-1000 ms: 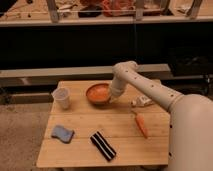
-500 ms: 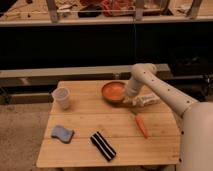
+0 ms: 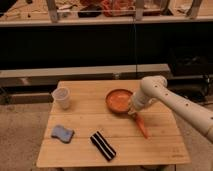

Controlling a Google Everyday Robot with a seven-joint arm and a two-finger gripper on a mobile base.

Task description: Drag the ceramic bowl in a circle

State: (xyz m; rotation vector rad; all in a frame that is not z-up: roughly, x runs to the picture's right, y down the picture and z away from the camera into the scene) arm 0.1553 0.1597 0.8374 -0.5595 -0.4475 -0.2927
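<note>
The ceramic bowl (image 3: 119,100), round, shallow and orange, sits on the wooden table (image 3: 80,130) right of centre. My gripper (image 3: 134,107) is at the bowl's right rim, at the end of the white arm (image 3: 170,102) that comes in from the right. The arm's wrist hides where the gripper meets the rim.
A translucent white cup (image 3: 62,98) stands at the left of the table. A blue sponge (image 3: 62,133) lies front left, a black striped bar (image 3: 102,145) front centre. A carrot (image 3: 141,126) lies just in front of the bowl and gripper. A dark shelf unit stands behind.
The bowl and the gripper at its rim have moved steadily rightward and slightly toward the front of the table, ending close to the carrot. A white bottle has been pushed; the other objects have stayed put.
</note>
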